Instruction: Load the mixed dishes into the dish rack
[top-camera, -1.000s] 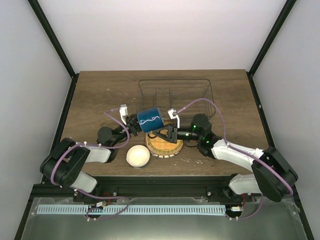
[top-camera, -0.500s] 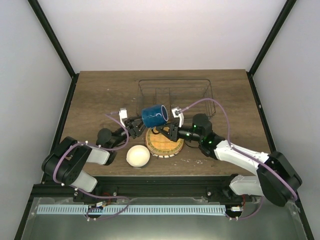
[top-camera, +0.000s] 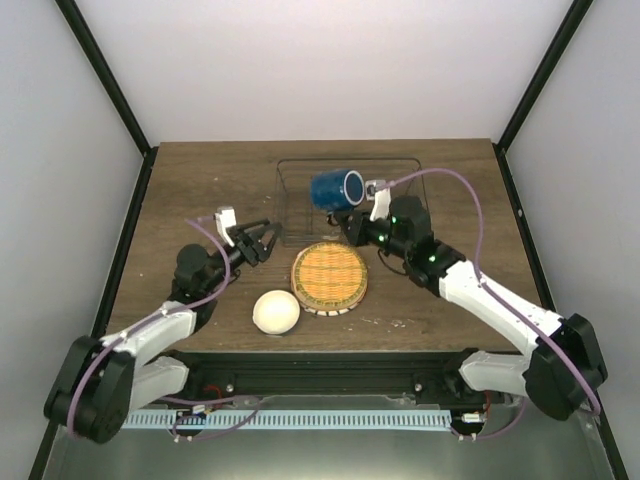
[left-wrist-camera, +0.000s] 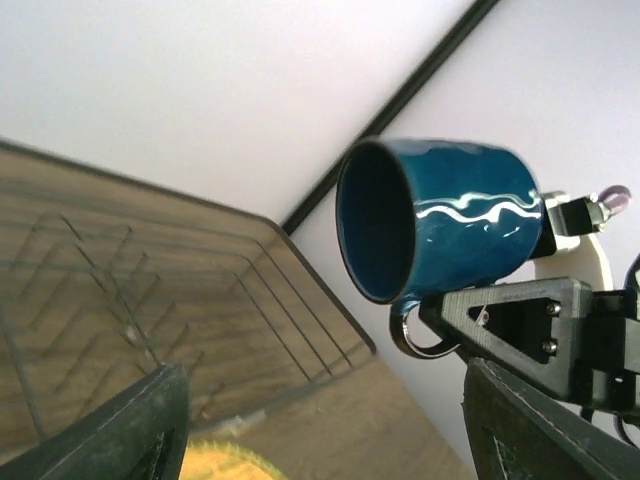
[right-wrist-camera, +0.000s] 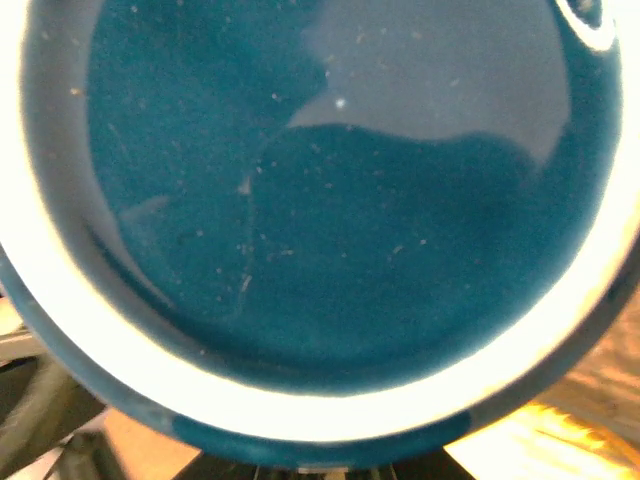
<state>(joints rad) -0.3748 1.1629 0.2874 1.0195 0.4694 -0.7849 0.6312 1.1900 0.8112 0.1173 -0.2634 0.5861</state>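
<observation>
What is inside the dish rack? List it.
Only wire dividers show inside the dish rack, no dishes. The blue mug, hanging above in the right gripper, hides the rack floor beneath it.

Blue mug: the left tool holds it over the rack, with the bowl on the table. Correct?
No: the right tool holds the mug, as the top view shows; the left tool is open and empty. The rest stands: over the rack, bowl on the table.

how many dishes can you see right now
3 clearly: blue mug held over the dish rack, yellow woven plate on the table, cream bowl beside it. A pale rim under that plate may be a fourth.
</observation>
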